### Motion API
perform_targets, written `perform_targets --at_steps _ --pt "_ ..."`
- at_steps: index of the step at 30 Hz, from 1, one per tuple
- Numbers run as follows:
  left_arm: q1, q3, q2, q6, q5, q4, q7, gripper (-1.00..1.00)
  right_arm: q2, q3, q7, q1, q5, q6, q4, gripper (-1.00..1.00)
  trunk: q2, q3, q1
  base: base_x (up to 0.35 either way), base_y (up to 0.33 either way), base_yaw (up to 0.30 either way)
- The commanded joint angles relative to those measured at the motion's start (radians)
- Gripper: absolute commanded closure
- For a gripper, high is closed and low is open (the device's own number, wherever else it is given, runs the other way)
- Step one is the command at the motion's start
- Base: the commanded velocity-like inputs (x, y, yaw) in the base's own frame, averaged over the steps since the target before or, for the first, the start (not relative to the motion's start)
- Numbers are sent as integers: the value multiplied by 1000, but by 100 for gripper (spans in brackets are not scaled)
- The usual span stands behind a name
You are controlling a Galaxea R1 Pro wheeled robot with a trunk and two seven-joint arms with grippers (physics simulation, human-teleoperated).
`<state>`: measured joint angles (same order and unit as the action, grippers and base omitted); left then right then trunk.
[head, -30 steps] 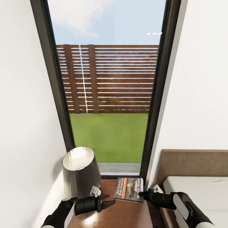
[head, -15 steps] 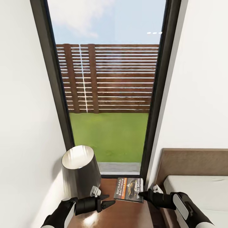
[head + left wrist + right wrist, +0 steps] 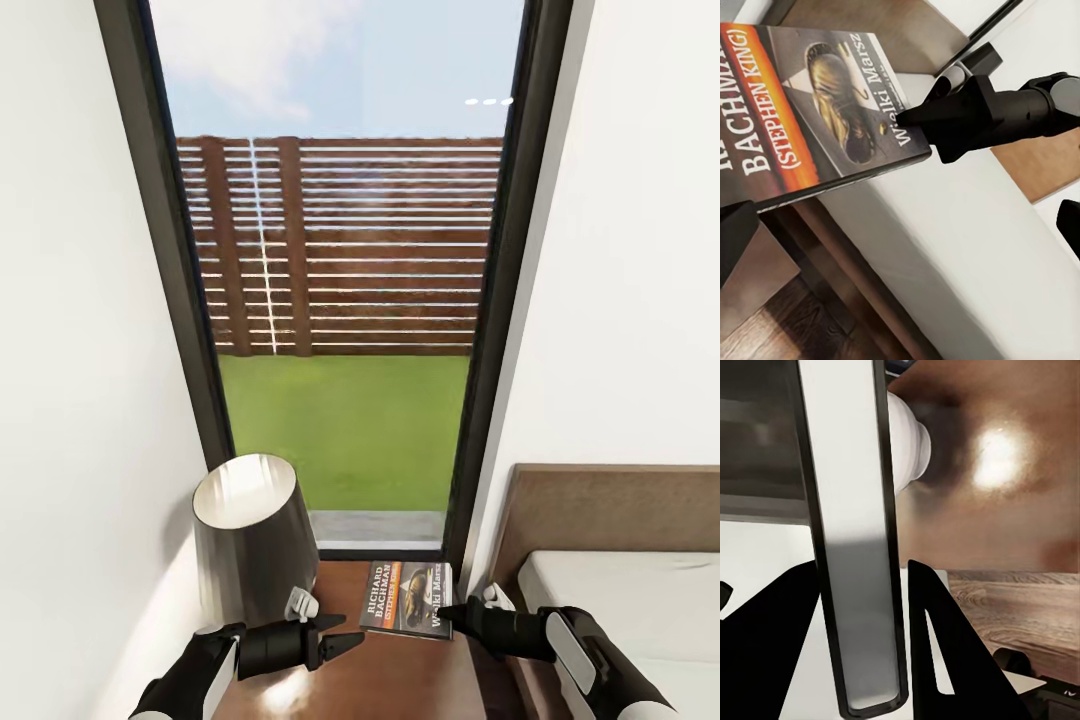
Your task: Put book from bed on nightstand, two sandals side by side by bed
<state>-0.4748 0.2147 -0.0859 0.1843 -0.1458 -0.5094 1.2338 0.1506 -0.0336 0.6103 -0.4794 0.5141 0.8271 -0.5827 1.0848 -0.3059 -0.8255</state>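
The book [image 3: 405, 597], black and orange with white lettering, is held up above the dark wooden nightstand [image 3: 390, 680] under the window. My right gripper [image 3: 445, 612] is shut on the book's right edge, coming in from the bed [image 3: 620, 600] side. In the right wrist view the book's edge [image 3: 851, 547] sits between the two dark fingers. In the left wrist view the right gripper [image 3: 907, 116] pinches the cover near the title, and one corner of the book [image 3: 817, 112] hangs past the nightstand's edge. My left gripper [image 3: 340, 633] hovers open over the nightstand's front left. The two sandals are out of view.
A dark lamp shade [image 3: 250, 540] stands on the nightstand's left, close behind my left gripper. A white wall runs along the left. The tall dark-framed window [image 3: 340, 300] is straight ahead. The brown headboard [image 3: 610, 505] rises at the right.
The whole head view has shifted slightly upward in the picture, so the camera moved. Both grippers and the book keep their places.
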Motion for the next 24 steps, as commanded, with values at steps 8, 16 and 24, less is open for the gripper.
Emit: perform_targets --at_steps 8,16,24 --pt "-1 9 -2 11 -9 -1 7 -100 0 -3 3 -1 0 6 0 100 57 -26 -31 0 0 0" --pt "-1 8 -2 11 -9 -1 6 -100 -1 -3 4 -1 0 7 1 100 113 -52 -62 0 0 0" --pt "-1 9 -2 11 -9 -1 7 -100 -2 -2 6 -1 -2 7 1 100 169 -77 -92 0 0 0"
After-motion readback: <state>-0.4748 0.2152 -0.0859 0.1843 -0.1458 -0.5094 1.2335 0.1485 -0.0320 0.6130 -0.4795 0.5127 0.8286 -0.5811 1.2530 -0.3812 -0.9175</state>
